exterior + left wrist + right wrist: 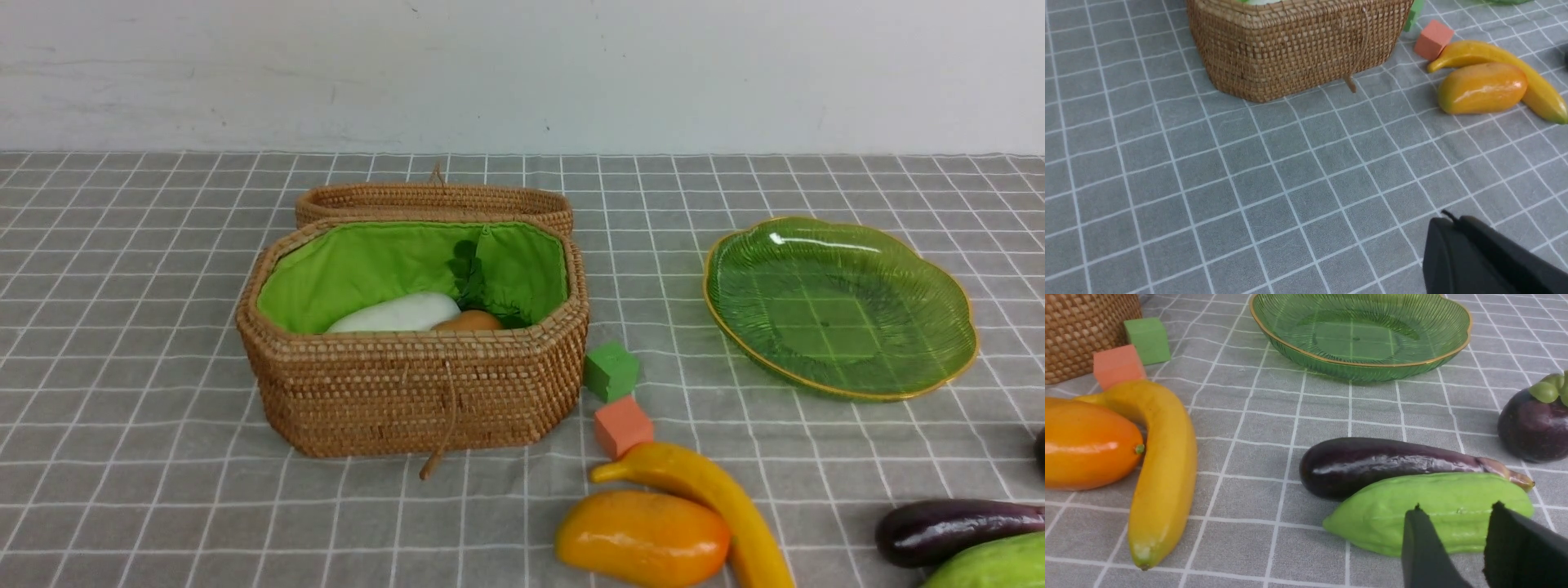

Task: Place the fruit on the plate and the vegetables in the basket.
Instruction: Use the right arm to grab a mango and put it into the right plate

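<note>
The wicker basket (412, 384) stands open with the white radish (397, 314) and the potato (467, 322) inside. The green plate (841, 306) sits empty at the right. The mango (642, 537) and the banana (718, 502) lie together in front. The eggplant (1388, 463) and the cucumber (1429, 510) lie side by side, with the dark purple round fruit (1531, 426) beyond them. My right gripper (1455, 508) is open, just short of the cucumber. My left gripper (1449, 220) is shut and empty over bare cloth, short of the basket (1298, 45).
A green foam cube (611, 371) and an orange foam cube (623, 425) stand between the basket and the banana. The basket's lid (433, 202) lies open behind it. A grey checked cloth covers the table; a white wall runs along the back.
</note>
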Available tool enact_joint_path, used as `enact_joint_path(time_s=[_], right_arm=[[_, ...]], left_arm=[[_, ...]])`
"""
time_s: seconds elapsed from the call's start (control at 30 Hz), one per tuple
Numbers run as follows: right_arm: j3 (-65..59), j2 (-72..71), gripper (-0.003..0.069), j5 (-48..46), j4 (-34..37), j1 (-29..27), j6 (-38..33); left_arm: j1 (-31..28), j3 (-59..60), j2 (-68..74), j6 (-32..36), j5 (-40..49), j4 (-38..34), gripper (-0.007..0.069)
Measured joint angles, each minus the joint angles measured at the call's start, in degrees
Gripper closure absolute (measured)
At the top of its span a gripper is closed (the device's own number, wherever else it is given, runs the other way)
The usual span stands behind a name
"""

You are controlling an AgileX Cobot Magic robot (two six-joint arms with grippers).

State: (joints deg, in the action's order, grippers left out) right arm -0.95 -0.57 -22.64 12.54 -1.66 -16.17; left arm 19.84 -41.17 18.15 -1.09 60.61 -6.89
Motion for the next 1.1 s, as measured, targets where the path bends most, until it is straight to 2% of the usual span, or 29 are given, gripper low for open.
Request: enact_joint_path(time_s=[0.23, 0.4, 0.5, 0.67, 0.73, 0.87, 1.1], right_arm=[[0.0, 0.0, 0.0417, 0.0, 0.0, 0.0, 0.0], [0.0, 0.0, 0.0417, 0.0, 0.0, 0.0, 0.0], [0.0, 0.0, 0.0417, 0.0, 0.0, 0.0, 0.0], [0.0, 0.0, 0.0417, 0.0, 0.0, 0.0, 0.0], [0.0, 0.0, 0.0417, 0.0, 0.0, 0.0, 0.0], [0.0, 0.0, 0.0417, 0.0, 0.0, 0.0, 0.0], [0.0, 0.0, 0.0417, 0.0, 0.0, 0.0, 0.0]], left_arm=[[0.0, 0.7, 0.0, -0.1, 0.7, 0.1, 0.0638], [-0.7, 1.2, 0.0, -0.2, -4.3, 3.2, 0.0638], [-3.4, 1.2, -0.2, -0.2, -7.2, 5.4, 0.0638], [-15.8, 3.2, -2.2, -0.2, -12.5, 6.3, 0.0638], [-17.8, 4.6, -3.3, -0.2, -13.9, 6.3, 0.0638], [-20.1, 13.4, -9.9, -0.2, -19.2, 4.7, 0.0638], [-18.7, 29.5, -18.5, -0.2, -27.5, -0.3, 0.0638]])
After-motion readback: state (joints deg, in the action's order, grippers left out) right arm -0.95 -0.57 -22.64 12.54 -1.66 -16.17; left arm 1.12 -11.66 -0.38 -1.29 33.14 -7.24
